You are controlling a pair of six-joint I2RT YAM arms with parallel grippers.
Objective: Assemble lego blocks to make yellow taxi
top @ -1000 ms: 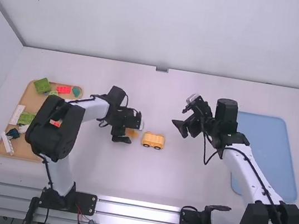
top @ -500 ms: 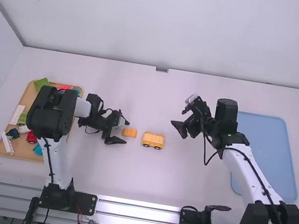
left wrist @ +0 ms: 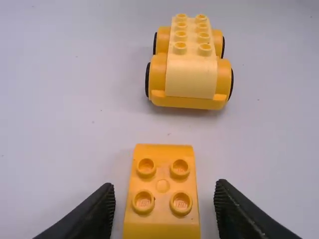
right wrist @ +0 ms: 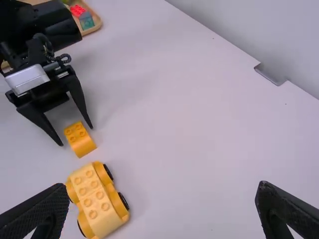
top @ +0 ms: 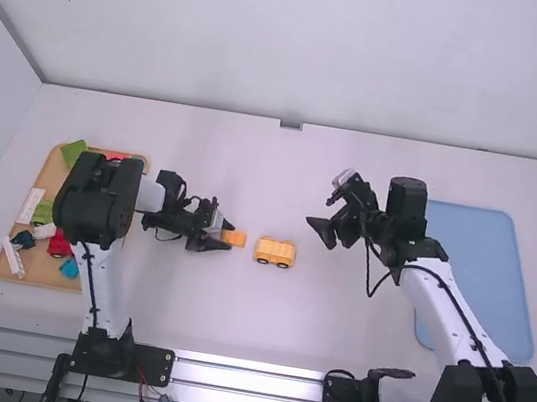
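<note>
left fingers (top: pixel 208 246) advanced astride yellow-orange block (left wrist: pixel 162 169)

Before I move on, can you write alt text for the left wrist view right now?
A four-studded orange-yellow toy block sits between the open fingers of the left end effector, a gap on either side. Beyond it, a yellow wheeled car base with studs along its top stands on the white table.

The block (top: pixel 234 238) lies between the tray (top: pixel 53 181) and car (top: pixel 275 252), the mat (top: pixel 472 262) farther right.
</note>
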